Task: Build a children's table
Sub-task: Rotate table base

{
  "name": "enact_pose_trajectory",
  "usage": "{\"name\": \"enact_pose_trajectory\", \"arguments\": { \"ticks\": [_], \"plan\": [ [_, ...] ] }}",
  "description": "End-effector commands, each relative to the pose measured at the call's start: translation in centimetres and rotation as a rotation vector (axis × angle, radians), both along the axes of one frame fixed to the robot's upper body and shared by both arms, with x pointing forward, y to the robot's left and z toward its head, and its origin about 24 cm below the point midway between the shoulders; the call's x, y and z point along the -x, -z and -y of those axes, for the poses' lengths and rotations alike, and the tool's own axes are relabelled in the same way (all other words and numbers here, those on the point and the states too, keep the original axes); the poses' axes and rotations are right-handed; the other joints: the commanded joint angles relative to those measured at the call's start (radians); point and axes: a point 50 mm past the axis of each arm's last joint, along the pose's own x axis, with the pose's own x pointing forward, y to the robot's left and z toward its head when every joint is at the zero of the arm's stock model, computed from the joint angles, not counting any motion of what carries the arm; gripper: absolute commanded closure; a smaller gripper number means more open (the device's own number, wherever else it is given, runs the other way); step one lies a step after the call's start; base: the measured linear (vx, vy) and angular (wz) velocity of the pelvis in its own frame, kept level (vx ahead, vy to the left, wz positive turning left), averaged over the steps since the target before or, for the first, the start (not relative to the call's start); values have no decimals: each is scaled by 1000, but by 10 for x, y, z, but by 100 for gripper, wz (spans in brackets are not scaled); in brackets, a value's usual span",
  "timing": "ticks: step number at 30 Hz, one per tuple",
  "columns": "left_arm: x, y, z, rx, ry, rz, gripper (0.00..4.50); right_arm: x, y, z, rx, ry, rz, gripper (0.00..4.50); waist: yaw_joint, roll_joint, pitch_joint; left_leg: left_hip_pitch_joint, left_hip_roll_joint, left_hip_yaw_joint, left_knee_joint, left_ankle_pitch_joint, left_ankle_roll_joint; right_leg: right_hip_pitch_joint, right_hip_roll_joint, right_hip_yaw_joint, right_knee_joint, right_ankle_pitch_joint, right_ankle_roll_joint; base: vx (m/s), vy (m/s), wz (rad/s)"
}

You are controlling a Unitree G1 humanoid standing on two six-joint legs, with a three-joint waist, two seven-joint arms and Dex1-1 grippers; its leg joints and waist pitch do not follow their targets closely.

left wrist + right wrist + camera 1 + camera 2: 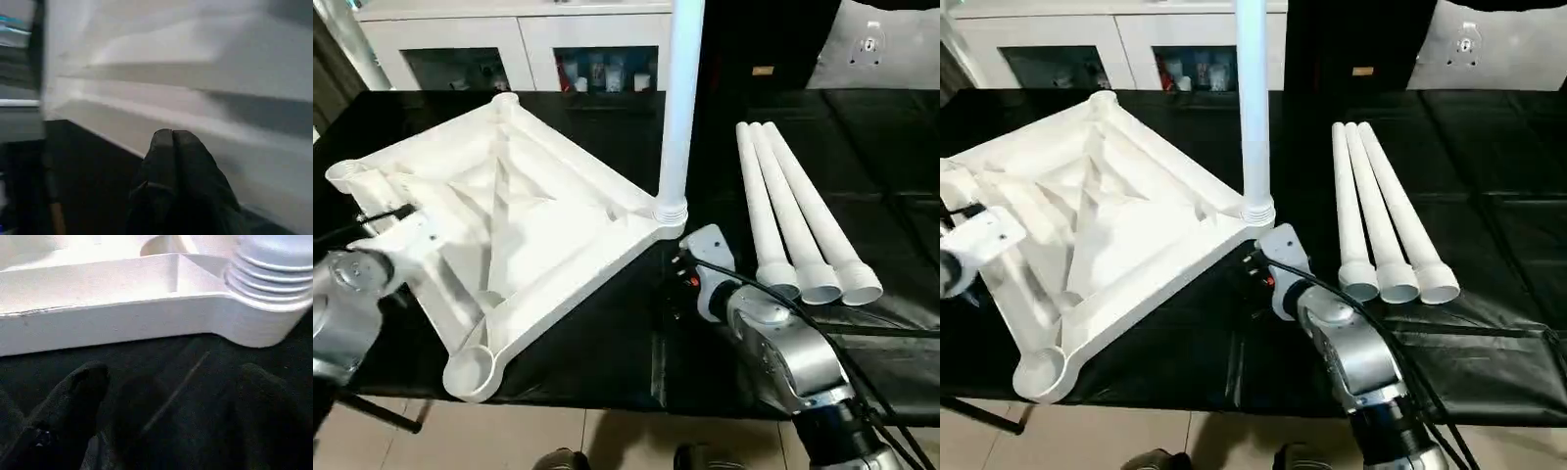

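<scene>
Right hand [166,396] hovers spread over the black table [607,352], just beside the corner socket holding one upright leg [680,98]. Left hand [172,142], fingers pressed together, sits against the upturned tabletop [509,196] (ribbed side up); three loose legs [793,215] lie to the right.

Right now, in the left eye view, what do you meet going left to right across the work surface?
Left gripper → upturned tabletop → upright fitted leg → right gripper → three loose legs lying side by side.
</scene>
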Motion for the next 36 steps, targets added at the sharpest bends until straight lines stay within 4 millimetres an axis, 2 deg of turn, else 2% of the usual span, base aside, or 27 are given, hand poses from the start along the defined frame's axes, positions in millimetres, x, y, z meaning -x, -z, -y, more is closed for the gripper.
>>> {"name": "enact_pose_trajectory", "arguments": {
  "ticks": [1,4,5,6,7,8,11,14,15,17,21,22,23,25,26,27,29,30,31,36],
  "plan": [
    [5,7,14,94,57,-71,445,-2,-1,-5,-5,-21,15,0,0,4,-74,12,48,-21,-65,-121,43,56,-82,59,-69,-167,-225,0,0,0],
    [10,13,22,142,94,-126,445,-3,0,-6,-8,-24,14,0,0,2,-76,10,47,-21,-66,-124,39,58,-82,59,-69,-169,-226,0,0,0],
    [14,17,30,168,139,-169,445,-5,1,-6,-9,-24,13,0,0,1,-77,10,46,-20,-65,-119,41,58,-79,58,-68,-159,-223,0,0,0],
    [20,21,42,220,214,-227,445,-8,1,-7,-8,-23,13,0,1,1,-78,9,47,-23,-66,-113,41,61,-85,59,-65,-159,-227,0,0,0],
    [22,22,46,241,239,-248,445,-9,1,-7,-8,-23,14,0,-1,1,-77,8,47,-22,-66,-115,44,60,-83,59,-67,-162,-230,0,0,0],
    [27,24,58,289,322,-293,445,-10,0,-7,-9,-24,15,0,1,1,-78,12,47,-21,-66,-118,44,59,-83,59,-69,-167,-231,0,0,0],
    [33,26,70,338,401,-346,445,-11,-1,-6,-7,-23,16,0,9,1,-75,15,48,-19,-67,-134,40,56,-80,59,-71,-187,-224,0,0,0],
    [38,25,92,420,576,-393,445,-12,1,1,14,-12,6,0,15,0,-76,16,47,-18,-68,-142,31,56,-79,60,-73,-205,-212,0,0,0],
    [39,24,101,467,621,-406,445,-12,2,5,26,-5,3,0,17,-5,-83,19,47,-16,-66,-133,27,58,-77,61,-70,-183,-214,0,0,0],
    [39,25,106,491,646,-423,445,-12,3,7,30,-2,-3,0,19,-2,-83,16,46,-16,-66,-107,26,60,-77,61,-65,-158,-215,0,0,0],
    [43,25,117,544,733,-483,445,-15,4,9,44,-4,1,0,14,-8,-85,11,43,-17,-66,-111,24,66,-77,60,-64,-151,-215,0,0,0],
    [44,25,125,583,774,-500,445,-18,2,9,47,-5,9,0,10,-1,-82,12,42,-16,-65,-121,22,63,-76,59,-68,-159,-215,0,0,0],
    [44,24,129,607,793,-510,445,-19,1,9,47,-4,12,0,7,-6,-83,12,41,-16,-64,-127,21,66,-77,60,-68,-165,-219,0,0,0],
    [44,23,146,642,874,-522,445,-25,-3,8,51,-1,29,0,5,-4,-82,12,41,-16,-64,-132,21,65,-76,59,-70,-180,-219,0,0,0],
    [44,23,146,642,874,-522,445,-25,-3,8,51,-1,29,0,3,-5,-83,11,41,-17,-64,-129,20,66,-76,59,-68,-173,-221,0,0,0],
    [42,22,155,662,898,-514,445,-27,-4,8,53,2,35,0,-1,-7,-83,9,41,-18,-63,-121,22,70,-76,58,-66,-159,-224,0,0,0],
    [41,21,158,673,907,-511,445,-27,-5,8,54,3,37,0,-7,-9,-85,6,40,-17,-61,-105,30,73,-75,58,-65,-135,-225,0,0,0],
    [39,20,162,685,918,-503,445,-28,-5,8,53,4,38,0,-10,-5,-85,6,39,-17,-59,-98,36,73,-75,58,-65,-130,-228,0,0,0],
    [38,19,165,689,924,-493,445,-29,-6,8,54,5,40,0,-12,-7,-85,5,38,-16,-59,-96,39,73,-74,57,-67,-130,-228,0,0,0],
    [22,15,175,675,928,-402,445,-33,-7,7,58,5,48,0,-21,-7,-84,4,39,-16,-57,-100,48,74,-72,55,-70,-150,-229,0,0,0]
  ]
}}
